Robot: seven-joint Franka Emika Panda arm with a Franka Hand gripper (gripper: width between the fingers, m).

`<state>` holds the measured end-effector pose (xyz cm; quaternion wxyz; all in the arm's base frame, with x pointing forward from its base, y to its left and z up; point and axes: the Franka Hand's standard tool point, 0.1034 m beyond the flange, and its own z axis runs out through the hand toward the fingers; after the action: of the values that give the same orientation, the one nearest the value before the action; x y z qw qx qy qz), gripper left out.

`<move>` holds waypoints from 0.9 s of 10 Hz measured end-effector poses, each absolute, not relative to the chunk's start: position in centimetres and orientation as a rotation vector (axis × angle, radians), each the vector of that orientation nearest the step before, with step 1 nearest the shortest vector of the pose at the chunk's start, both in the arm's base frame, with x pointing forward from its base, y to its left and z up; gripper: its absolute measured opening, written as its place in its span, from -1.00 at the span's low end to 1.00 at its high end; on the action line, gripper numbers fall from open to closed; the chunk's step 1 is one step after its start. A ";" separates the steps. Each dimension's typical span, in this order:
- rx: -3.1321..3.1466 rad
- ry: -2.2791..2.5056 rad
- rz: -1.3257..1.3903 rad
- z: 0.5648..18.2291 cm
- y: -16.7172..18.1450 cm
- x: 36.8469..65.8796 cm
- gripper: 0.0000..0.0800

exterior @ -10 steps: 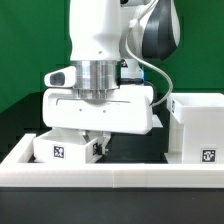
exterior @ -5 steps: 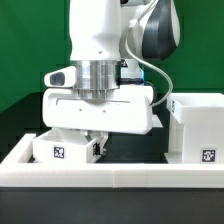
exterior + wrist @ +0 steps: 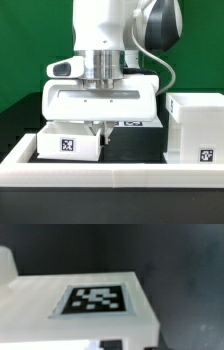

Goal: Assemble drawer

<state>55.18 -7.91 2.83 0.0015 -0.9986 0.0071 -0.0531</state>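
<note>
Since half a second ago the gripper (image 3: pixel 101 131) has risen slightly at the centre of the exterior view, and the small tray (image 3: pixel 66 146) at lower left has its tag (image 3: pixel 68 146) shifted rightward. The housing (image 3: pixel 195 128) stands apart at right. Only the wrist view shows another tag large, against the black table (image 3: pixel 180 269). The finger spacing is narrow

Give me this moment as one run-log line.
step: drawer assembly | fingers: down at small tray, closed on its wall | housing: apart, exterior view's right | tray: not in housing
</note>
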 end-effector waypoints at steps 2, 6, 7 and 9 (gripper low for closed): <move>-3.134 0.007 -0.159 2.7 -7.9 54.9 -0.90; -3.122 -0.564 -0.180 2.8 -7.1 54.3 -0.90; -3.073 -0.903 -0.190 2.7 -6.2 54.1 -0.90; -3.028 -1.030 -0.146 2.9 -6.4 54.6 -0.90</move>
<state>54.57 -6.38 2.89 -0.0300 -0.9453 -0.3215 -0.0457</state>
